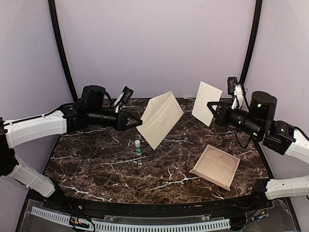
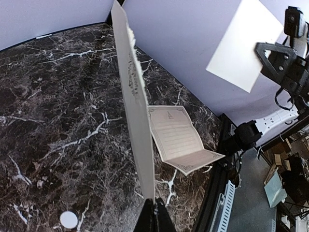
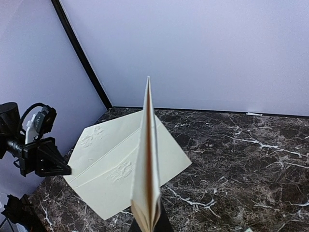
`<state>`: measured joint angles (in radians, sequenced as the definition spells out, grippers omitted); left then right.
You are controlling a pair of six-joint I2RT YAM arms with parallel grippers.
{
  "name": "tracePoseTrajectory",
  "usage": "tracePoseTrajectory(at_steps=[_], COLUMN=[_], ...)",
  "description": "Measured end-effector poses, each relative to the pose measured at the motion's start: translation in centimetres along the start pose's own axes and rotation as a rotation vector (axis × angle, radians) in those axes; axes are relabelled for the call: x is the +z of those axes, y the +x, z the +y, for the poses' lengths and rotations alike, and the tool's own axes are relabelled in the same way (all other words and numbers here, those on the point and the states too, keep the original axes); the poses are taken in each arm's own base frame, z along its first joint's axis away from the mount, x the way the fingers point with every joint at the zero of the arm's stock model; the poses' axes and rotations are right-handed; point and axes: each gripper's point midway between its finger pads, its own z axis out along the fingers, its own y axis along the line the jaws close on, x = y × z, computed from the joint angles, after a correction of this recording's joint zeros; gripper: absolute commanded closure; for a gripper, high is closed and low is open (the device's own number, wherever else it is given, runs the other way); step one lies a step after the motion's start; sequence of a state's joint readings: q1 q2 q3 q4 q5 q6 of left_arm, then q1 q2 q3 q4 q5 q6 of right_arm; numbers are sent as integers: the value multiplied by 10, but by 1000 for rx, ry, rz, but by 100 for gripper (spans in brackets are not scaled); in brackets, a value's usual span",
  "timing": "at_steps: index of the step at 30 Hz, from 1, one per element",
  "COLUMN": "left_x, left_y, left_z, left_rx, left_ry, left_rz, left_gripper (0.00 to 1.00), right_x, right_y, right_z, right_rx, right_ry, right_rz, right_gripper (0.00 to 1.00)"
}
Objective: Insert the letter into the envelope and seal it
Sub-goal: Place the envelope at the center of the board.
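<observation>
Both hands are pinched shut on paper, as I see it. The left hand (image 1: 137, 122) grips the envelope (image 1: 161, 118) by one edge, holding it up over the middle of the worktop (image 1: 96, 164). The right hand (image 1: 211, 107) holds a pale paper piece (image 1: 206, 102) above the back right edge. The letter (image 1: 216, 166) lies open near the front right corner. A glue stick (image 1: 138, 147) stands below the envelope.

Two papers aloft, two things on the table (image 1: 96, 164).
Envelope (image 1: 160, 119) left of centre, pale sheet (image 1: 206, 103) behind and right of it; glue stick (image 1: 138, 147) stands by the envelope's lower corner; letter (image 1: 216, 166) lies front right.
</observation>
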<state>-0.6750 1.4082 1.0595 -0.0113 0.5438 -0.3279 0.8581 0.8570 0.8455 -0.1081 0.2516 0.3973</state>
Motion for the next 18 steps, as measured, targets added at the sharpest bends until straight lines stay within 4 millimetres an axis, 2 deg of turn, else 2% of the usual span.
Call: tracePoseTrajectory(at_steps=[4,9,11,18], left_x=[-17,-13,-15,-13], left_y=[29,86,106,146], left_z=[-25,-53,-55,-42], left_rx=[32,51,49,56], left_ry=[77,185,206,211], left_rz=[48,216,279,425], left_gripper=[100,100,100,100], right_x=[-5,-7,-9,-12], right_y=[-1,6,9,19], right_z=[-5,-2,7,59], right_rx=[-6,-33,-60,-140], right_ry=[24,8,-46,-316], right_rz=[8,54,84,231], right_gripper=[100,100,100,100])
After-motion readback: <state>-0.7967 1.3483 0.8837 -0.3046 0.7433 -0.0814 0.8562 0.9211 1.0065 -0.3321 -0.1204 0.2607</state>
